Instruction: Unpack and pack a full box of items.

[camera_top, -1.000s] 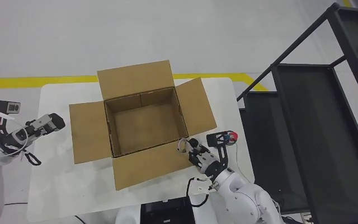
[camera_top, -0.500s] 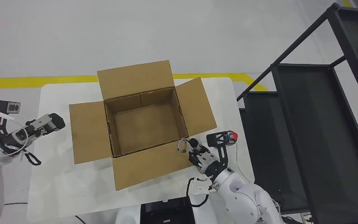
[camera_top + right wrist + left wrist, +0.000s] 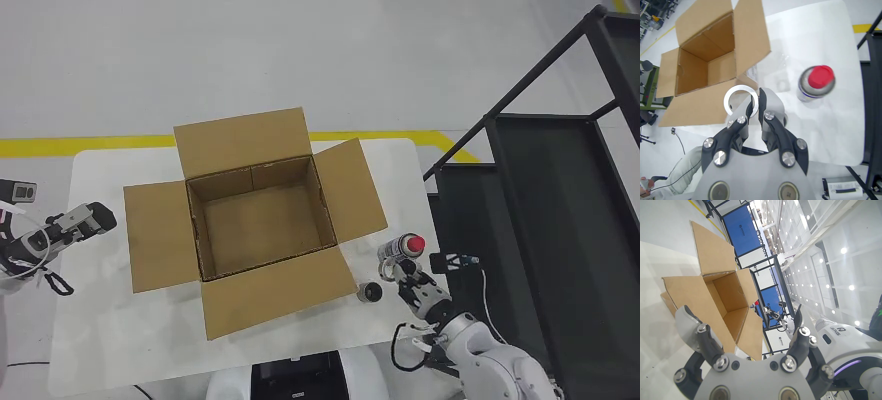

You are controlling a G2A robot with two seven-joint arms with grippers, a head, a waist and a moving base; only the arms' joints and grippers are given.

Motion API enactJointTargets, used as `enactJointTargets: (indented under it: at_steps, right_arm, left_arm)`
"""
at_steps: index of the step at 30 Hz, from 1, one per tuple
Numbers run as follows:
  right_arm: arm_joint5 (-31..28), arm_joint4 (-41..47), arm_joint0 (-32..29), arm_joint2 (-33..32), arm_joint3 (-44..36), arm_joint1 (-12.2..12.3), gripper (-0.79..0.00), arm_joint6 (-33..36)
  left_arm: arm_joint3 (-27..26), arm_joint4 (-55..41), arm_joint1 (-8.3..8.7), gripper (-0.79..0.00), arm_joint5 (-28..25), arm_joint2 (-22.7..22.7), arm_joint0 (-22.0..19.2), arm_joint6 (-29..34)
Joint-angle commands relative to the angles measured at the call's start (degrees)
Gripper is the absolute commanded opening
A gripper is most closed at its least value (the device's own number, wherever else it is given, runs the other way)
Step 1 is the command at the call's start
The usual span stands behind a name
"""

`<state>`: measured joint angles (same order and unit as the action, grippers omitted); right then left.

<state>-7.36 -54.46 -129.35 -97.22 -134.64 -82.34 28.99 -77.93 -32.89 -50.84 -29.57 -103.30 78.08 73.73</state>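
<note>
The open cardboard box (image 3: pixel 262 222) stands in the middle of the white table (image 3: pixel 100 320), flaps spread, with nothing showing inside. My right gripper (image 3: pixel 384 290) hangs over the table's near right corner, just off the box's front flap, shut on the rim of a grey ring-shaped roll (image 3: pixel 368 293). The right wrist view shows the roll (image 3: pixel 734 100) pinched in my right gripper (image 3: pixel 755 101), with the box (image 3: pixel 704 62) beyond. A spray can with a red cap (image 3: pixel 402 248) (image 3: pixel 816 83) stands upright close beside it. My left gripper (image 3: pixel 743 317) is open over the table's left edge, facing the box (image 3: pixel 725 294).
A black metal stair rack (image 3: pixel 530 200) stands close to the table's right edge. A yellow floor line (image 3: pixel 90 145) runs behind the table. A flat clear plastic packet (image 3: pixel 781 83) lies on the table between the box and the can.
My right arm has pulled away from the box's front flap toward the near right corner, carrying the roll. The spray can now stands uncovered. The left arm has not moved.
</note>
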Motion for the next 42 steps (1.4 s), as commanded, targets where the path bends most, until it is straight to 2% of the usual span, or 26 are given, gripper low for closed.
enactJointTargets:
  at_steps: [1,5,9,11,15,20,30,42]
  right_arm:
    - [-0.4,0.3,-2.3,-1.6,0.0,0.1,-0.785,-0.6]
    - [-1.1,-0.1,-5.3,-2.2,0.0,0.3,-0.785,-0.8]
    - [2.4,-6.7,-5.3,-0.5,2.1,0.3,-0.785,-1.0]
    - [3.4,-6.8,-4.9,1.2,4.1,0.2,-0.785,-3.0]
    - [5.3,-8.7,-2.8,2.1,9.9,0.3,-0.785,-5.3]
    - [10.7,-12.9,0.1,2.3,15.7,0.3,-0.785,-8.3]
    - [19.3,-19.9,4.6,6.8,23.3,-0.2,-0.785,-17.3]
    - [30.5,-26.8,11.1,14.5,31.6,-1.1,-0.785,-18.2]
  left_arm:
    - [0.0,0.0,0.00,0.000,0.0,0.0,0.0,0.0]
    - [0.0,0.0,0.00,0.000,0.0,0.0,0.0,0.0]
    - [0.0,0.0,0.00,0.000,0.0,0.0,0.0,0.0]
    - [0.0,0.0,0.00,0.000,0.0,0.0,0.0,0.0]
    - [0.0,0.0,0.00,0.000,0.0,0.0,0.0,0.0]
    - [0.0,0.0,0.00,0.000,0.0,0.0,0.0,0.0]
    - [0.0,0.0,0.00,0.000,0.0,0.0,0.0,0.0]
    - [0.0,0.0,0.00,0.000,0.0,0.0,0.0,0.0]
